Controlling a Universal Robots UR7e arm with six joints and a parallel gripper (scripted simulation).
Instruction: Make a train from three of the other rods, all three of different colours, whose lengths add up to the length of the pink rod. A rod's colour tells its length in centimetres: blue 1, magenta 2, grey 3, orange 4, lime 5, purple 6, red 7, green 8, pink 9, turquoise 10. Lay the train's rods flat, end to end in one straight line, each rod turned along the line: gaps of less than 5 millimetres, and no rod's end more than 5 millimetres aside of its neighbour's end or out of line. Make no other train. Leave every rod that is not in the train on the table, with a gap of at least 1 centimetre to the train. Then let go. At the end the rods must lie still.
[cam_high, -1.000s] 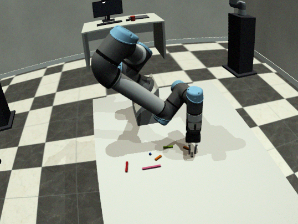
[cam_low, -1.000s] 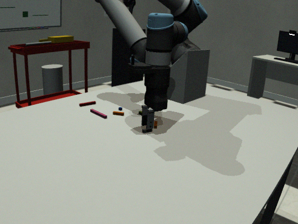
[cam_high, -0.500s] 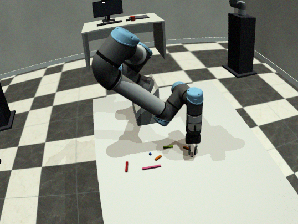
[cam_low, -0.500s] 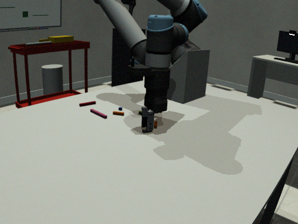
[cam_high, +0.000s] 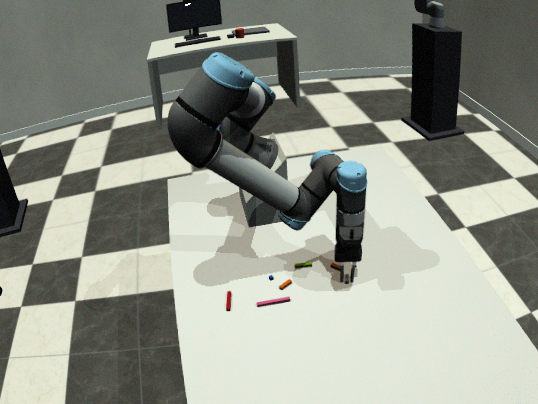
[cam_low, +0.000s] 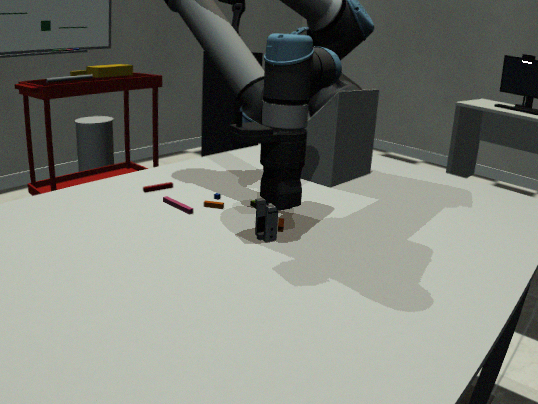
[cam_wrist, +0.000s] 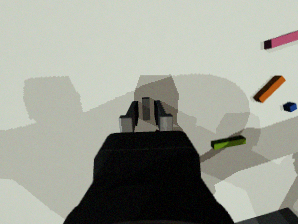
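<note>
The top view shows me no train yet: the pink rod (cam_high: 273, 302) (cam_low: 178, 205) (cam_wrist: 283, 39) lies on the counter (cam_high: 350, 350) (cam_low: 250, 325) (cam_wrist: 75, 30) as the measure, and nothing is joined end to end. My sum is blue, grey and lime, so all the joining is left. The blue rod (cam_high: 271, 277) (cam_low: 217, 196) (cam_wrist: 289, 107) and the lime rod (cam_high: 303, 265) (cam_low: 253, 203) (cam_wrist: 228, 142) lie apart. My pincer (cam_high: 347, 280) (cam_low: 266, 237) (cam_wrist: 146, 108) is low and partly open, its fingers either side of what I take for the grey rod (cam_high: 347, 281) (cam_wrist: 146, 111), with slivers of space beside it, so I judge it ungripped. The red rod (cam_high: 228, 301) (cam_low: 158, 187), the nearer orange rod (cam_high: 285, 284) (cam_low: 214, 204) (cam_wrist: 269, 89) and the second orange rod (cam_high: 336, 266) (cam_low: 281, 225), close by the fingers, should stay out; that last one could get nudged. I see no container among the rods; across the room stand a red mug (cam_high: 240, 33), contents hidden, and a red trolley (cam_low: 30, 90) whose top tray carries a yellow box (cam_low: 110, 70).

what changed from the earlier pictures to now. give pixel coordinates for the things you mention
The end effector (cam_high: 348, 280) (cam_low: 266, 239) (cam_wrist: 146, 108) has come down slightly. Nothing was visibly taken hold of or let go. The red rod (cam_high: 229, 301) (cam_low: 158, 187), pink rod (cam_high: 273, 301) (cam_low: 178, 205) (cam_wrist: 282, 39), blue rod (cam_high: 271, 277) (cam_low: 217, 196) (cam_wrist: 290, 107), lime rod (cam_high: 303, 265) (cam_low: 253, 203) (cam_wrist: 228, 143) and both orange rods (cam_high: 285, 284) (cam_low: 214, 204) (cam_wrist: 270, 89) stayed put.
</note>
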